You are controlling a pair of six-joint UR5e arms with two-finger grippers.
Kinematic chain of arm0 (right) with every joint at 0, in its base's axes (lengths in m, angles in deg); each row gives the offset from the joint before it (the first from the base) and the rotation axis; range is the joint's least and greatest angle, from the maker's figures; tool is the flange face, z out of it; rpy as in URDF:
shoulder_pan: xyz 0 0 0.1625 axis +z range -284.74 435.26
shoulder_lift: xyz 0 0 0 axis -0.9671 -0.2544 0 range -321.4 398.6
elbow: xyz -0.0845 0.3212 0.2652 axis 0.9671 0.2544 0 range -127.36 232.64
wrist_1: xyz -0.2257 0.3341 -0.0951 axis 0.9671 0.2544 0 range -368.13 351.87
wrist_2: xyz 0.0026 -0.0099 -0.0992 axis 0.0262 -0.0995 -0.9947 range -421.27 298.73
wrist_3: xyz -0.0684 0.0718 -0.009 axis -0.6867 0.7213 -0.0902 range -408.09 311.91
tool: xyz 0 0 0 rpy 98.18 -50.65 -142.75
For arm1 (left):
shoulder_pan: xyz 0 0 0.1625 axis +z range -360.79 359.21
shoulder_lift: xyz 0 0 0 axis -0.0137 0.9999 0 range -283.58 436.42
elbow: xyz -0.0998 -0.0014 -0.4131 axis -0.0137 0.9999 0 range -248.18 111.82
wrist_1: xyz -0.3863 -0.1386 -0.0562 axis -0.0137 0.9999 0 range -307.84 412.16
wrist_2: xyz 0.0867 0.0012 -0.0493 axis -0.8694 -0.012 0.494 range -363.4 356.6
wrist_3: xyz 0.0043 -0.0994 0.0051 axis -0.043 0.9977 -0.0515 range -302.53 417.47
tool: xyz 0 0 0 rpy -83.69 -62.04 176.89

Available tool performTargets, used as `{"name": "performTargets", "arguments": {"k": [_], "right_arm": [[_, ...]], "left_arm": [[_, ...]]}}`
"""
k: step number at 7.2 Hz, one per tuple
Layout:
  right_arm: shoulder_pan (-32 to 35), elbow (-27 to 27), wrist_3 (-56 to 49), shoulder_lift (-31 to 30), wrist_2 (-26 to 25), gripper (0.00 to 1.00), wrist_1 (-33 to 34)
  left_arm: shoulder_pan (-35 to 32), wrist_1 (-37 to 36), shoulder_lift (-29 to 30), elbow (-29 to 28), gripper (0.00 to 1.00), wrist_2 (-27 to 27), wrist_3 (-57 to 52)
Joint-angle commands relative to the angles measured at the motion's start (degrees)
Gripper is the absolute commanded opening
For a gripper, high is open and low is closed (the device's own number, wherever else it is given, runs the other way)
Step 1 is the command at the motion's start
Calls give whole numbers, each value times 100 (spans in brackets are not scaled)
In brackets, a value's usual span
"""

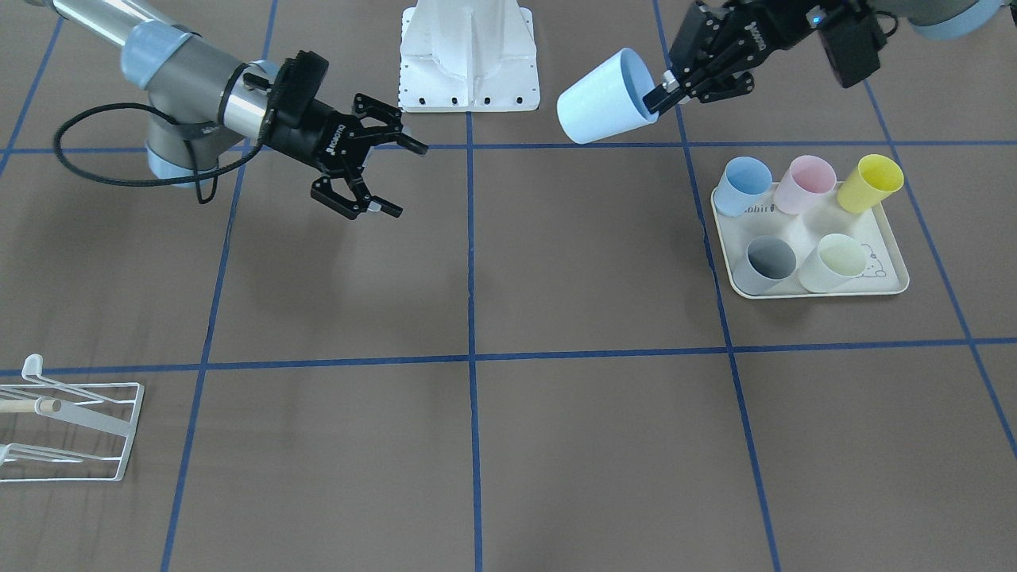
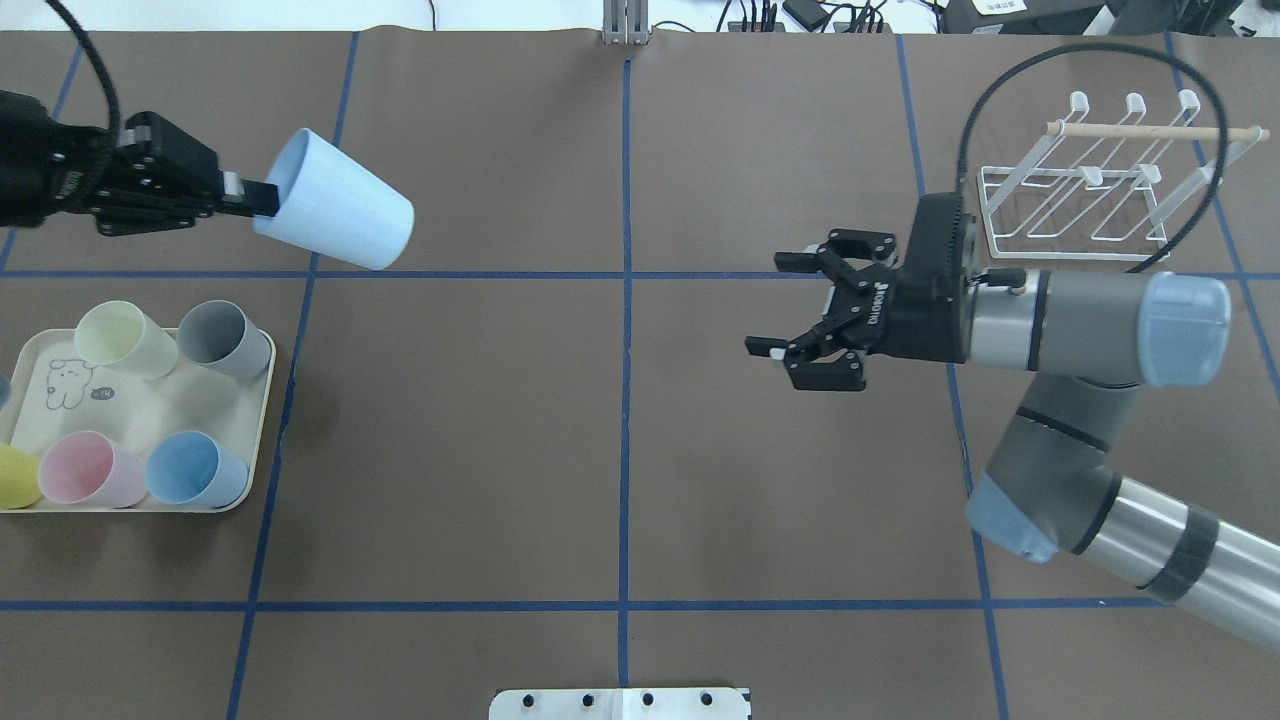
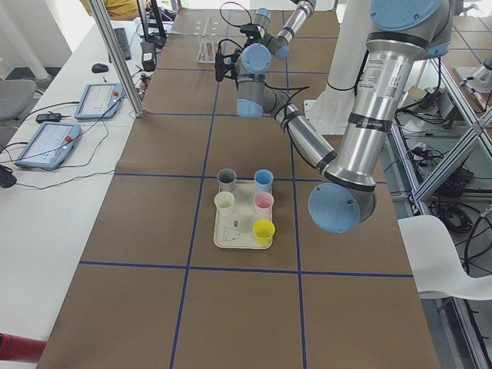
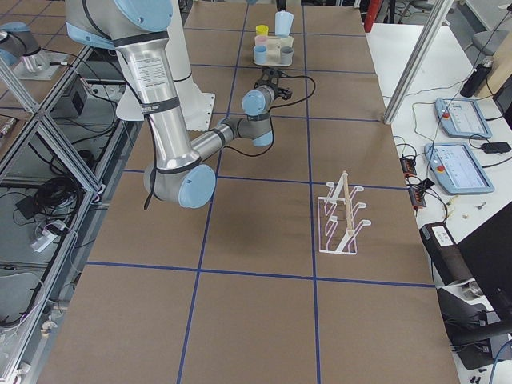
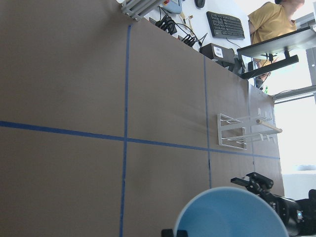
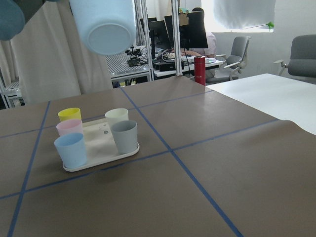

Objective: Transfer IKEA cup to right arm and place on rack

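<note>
Working outward from the robot's side of the table [image 2: 450,450], you meet the cream tray [image 2: 140,405] first, on the left arm's side. It holds five cups standing mouth up: yellow cup [image 2: 15,478], pink cup [image 2: 90,470] and blue cup [image 2: 195,470] in the nearer row, pale green cup [image 2: 118,337] and grey cup [image 2: 222,337] in the farther row.

Next out, on the other side, you see the right gripper [image 2: 770,305] above the table. Its fingers are spread with nothing between them, and it faces across the centre tape line toward the left arm's side.

Farther out, the left gripper [image 2: 262,198] holds the light-blue IKEA cup [image 2: 335,213] in the air, beyond the tray. It pinches the cup's rim wall, one finger inside the mouth and one outside. The cup's long axis slants, base lower than mouth. The mouth faces back at the left gripper and the closed base points toward the right gripper; in the right wrist view you look at that base. Cup and right gripper are well apart.

Farthest out on the right arm's side stands the white wire rack [image 2: 1092,176], prongs slanting up under its wooden dowel [image 2: 1140,131].
</note>
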Motion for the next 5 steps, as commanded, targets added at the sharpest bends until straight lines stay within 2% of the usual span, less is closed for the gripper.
{"name": "performTargets", "arguments": {"k": [1, 3, 5], "right_arm": [[-440, 110, -557, 345, -543, 99, -35], [-450, 118, -587, 495, -561, 99, -88], [-476, 110, -578, 539, -561, 99, -97]], "left_arm": [[594, 0, 133, -54, 0, -542, 121], [831, 0, 133, -116, 0, -552, 103], [1165, 0, 272, -203, 0, -902, 103]]}}
